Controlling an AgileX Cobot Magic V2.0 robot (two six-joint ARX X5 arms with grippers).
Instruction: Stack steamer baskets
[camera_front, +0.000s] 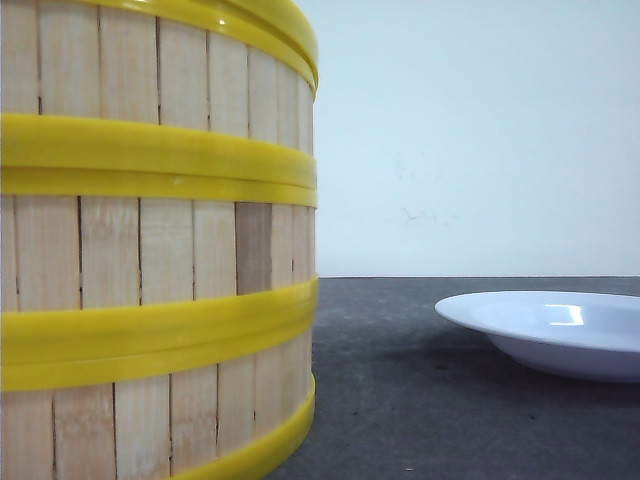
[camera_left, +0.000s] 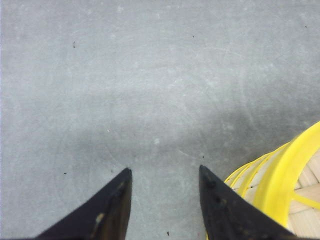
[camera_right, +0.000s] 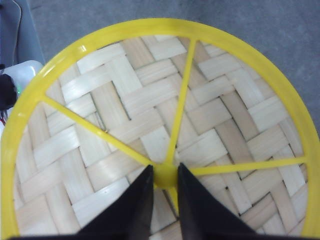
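— Baskets? Steamer baskets (camera_front: 150, 260) stood stacked left of the white plate (camera_front: 560, 335).
— Grippers? Right gripper (camera_right: 165, 182) pinched the woven lid's (camera_right: 125, 120) knob (camera_right: 165, 176); left gripper (camera_left: 165, 192) gaped empty above the table (camera_left: 150, 75).

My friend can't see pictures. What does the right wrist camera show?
A round woven-bamboo lid with a yellow rim and yellow spokes fills the view. The right gripper has its two black fingers closed on the yellow knob at its centre, above a grey table.
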